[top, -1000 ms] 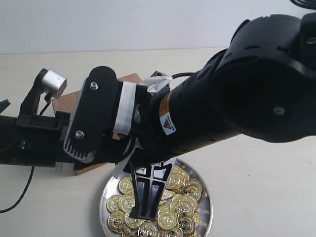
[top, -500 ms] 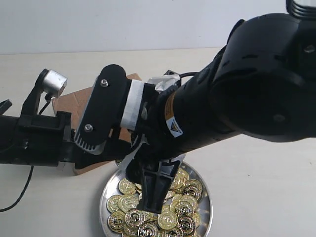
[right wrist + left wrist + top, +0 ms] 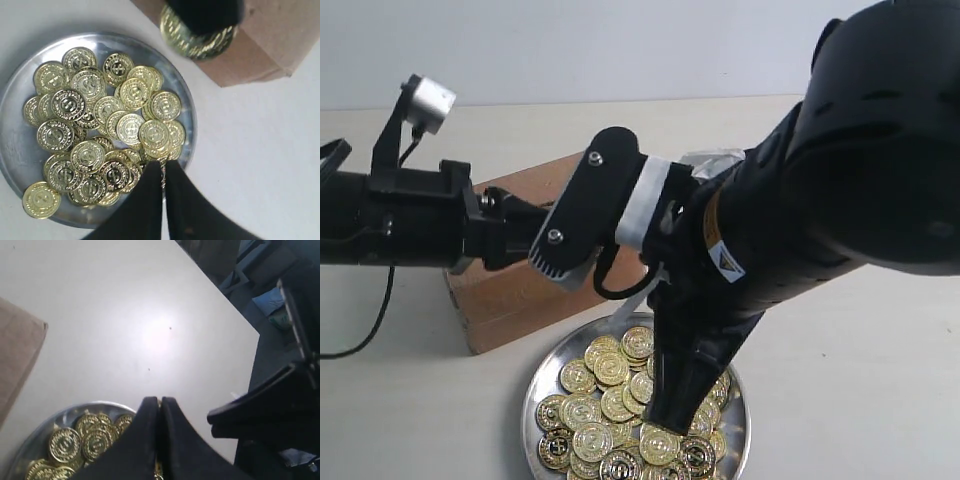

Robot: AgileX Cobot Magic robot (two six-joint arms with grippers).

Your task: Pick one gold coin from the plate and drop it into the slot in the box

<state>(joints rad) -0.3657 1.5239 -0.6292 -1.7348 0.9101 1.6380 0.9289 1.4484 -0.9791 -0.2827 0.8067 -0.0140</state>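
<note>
Right wrist view: plate (image 3: 14, 161) full of gold coins (image 3: 100, 125); right tool (image 3: 163, 172) fully closed; left tool (image 3: 201, 14) pinches coin (image 3: 195, 39).

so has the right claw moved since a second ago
yes, the right claw shifted rightward in the exterior view, from left of centre over the plate to right of centre

One silver plate (image 3: 15, 165) carries roughly three dozen overlapping gold coins (image 3: 131, 127), too stacked to count exactly, plus one further coin (image 3: 195, 46) apart, one cardboard box (image 3: 270, 45), and two arms, the left arm (image 3: 400, 220) and the right arm (image 3: 860, 200).
</note>
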